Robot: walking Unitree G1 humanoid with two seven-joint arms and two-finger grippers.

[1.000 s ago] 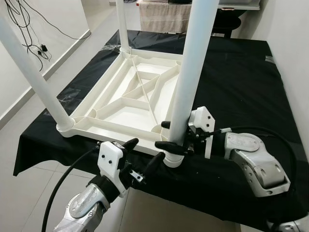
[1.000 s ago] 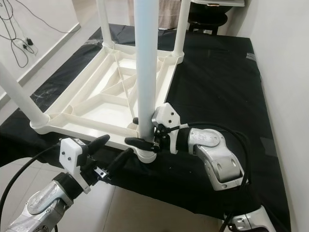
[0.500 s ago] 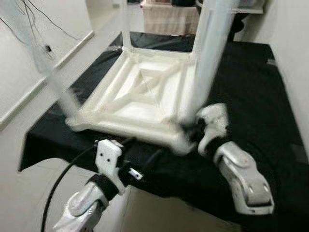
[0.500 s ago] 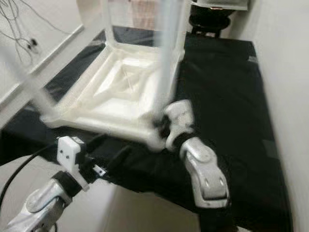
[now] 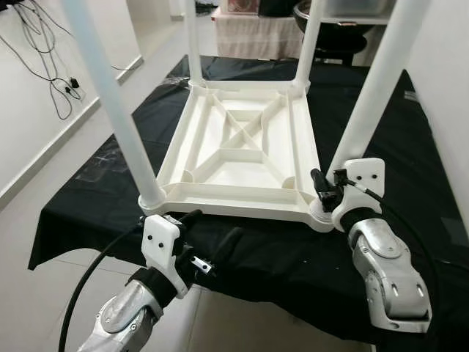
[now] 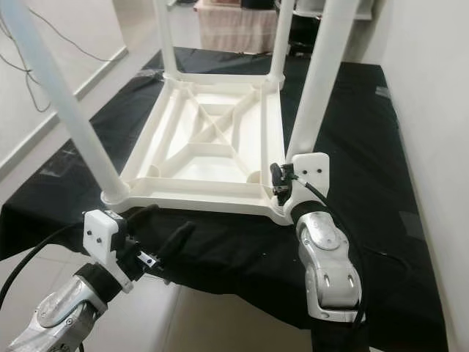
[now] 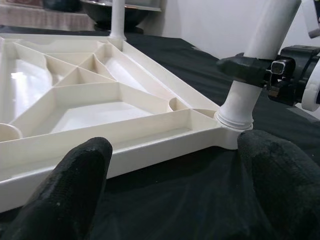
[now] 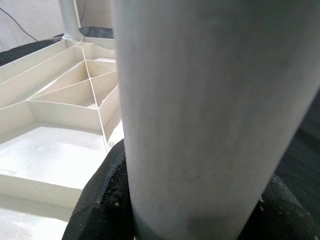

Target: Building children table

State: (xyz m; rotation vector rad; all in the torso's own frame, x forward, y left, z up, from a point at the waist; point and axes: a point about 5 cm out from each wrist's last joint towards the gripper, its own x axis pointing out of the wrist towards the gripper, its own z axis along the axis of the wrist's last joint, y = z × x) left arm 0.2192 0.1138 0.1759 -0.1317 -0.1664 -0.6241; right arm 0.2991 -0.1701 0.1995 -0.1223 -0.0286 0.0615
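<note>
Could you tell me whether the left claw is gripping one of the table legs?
No, the left claw hangs open in front of the tabletop's near edge, holding nothing.

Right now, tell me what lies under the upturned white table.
A black cloth lies under the upturned table top, spreading out on all sides. Whatever supports the cloth is covered.

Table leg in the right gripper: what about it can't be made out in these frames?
- Top of the near-right leg: cut off by the upper edge in both eye views.
- Whether it is fully seated in its corner socket: the left wrist view shows the joint only from one side.
- Right gripper fingertips: in the right wrist view the leg itself covers them.
</note>
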